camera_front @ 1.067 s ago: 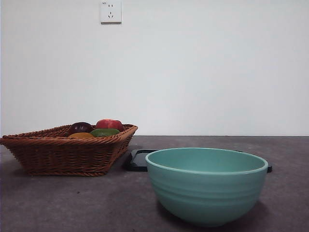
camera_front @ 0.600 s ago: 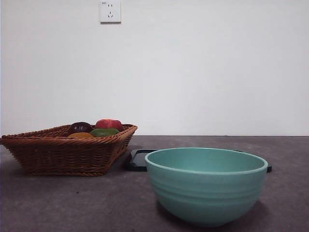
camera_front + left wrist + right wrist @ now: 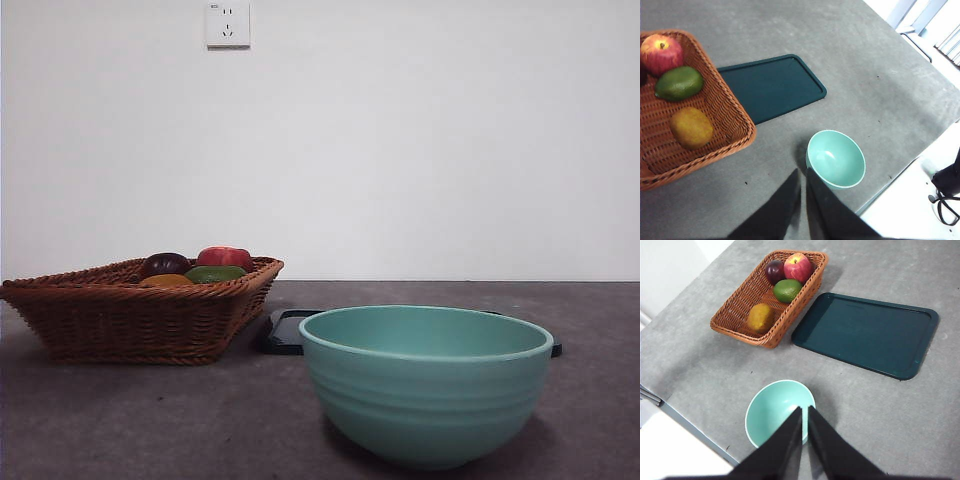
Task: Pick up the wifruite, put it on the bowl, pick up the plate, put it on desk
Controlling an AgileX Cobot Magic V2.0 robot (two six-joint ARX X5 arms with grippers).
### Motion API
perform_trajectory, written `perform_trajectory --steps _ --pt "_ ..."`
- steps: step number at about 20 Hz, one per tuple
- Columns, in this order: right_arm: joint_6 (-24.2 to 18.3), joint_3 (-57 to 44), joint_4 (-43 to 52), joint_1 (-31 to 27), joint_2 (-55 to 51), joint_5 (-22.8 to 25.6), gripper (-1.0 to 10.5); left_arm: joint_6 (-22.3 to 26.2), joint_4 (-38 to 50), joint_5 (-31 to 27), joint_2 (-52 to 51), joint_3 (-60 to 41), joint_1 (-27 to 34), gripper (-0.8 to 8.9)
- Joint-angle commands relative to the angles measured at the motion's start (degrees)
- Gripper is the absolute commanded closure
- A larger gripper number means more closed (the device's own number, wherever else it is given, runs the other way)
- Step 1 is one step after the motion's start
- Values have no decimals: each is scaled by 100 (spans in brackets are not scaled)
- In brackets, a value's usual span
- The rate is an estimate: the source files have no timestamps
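The wifruite (image 3: 691, 128) is a dull orange-brown fruit lying in a wicker basket (image 3: 735, 117); it also shows as wifruite (image 3: 760, 316) and as a sliver of wifruite (image 3: 167, 281) behind the basket rim. The mint-teal bowl (image 3: 427, 385) stands empty on the desk (image 3: 150, 420), near the front. The plate (image 3: 865, 335) is a flat dark green rectangular tray lying behind the bowl, to the right of the basket. My left gripper (image 3: 802, 172) and right gripper (image 3: 804, 410) both hang high over the desk near the bowl, jaws shut on nothing. Neither arm shows in the front view.
The basket (image 3: 130, 310) also holds a red apple (image 3: 797, 267), a green fruit (image 3: 787, 290) and a dark purple fruit (image 3: 774, 271). The desk edge (image 3: 695, 432) runs close by the bowl (image 3: 775, 412). A wall with a socket (image 3: 228, 23) stands behind.
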Motion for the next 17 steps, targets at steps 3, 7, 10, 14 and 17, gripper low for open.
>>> perform_trajectory --steps 3,7,10,14,17 --pt "-70 101 55 153 33 -13 937 146 59 28 24 122 -15 793" --pt "-50 101 52 529 33 0 936 118 33 28 24 122 -15 785" --pt "-48 101 52 660 33 201 923 118 15 28 24 122 -15 775" --pt "199 101 55 708 33 588 426 118 22 28 24 122 -15 345" --pt "232 101 52 765 33 592 344 94 22 107 24 122 -15 182"
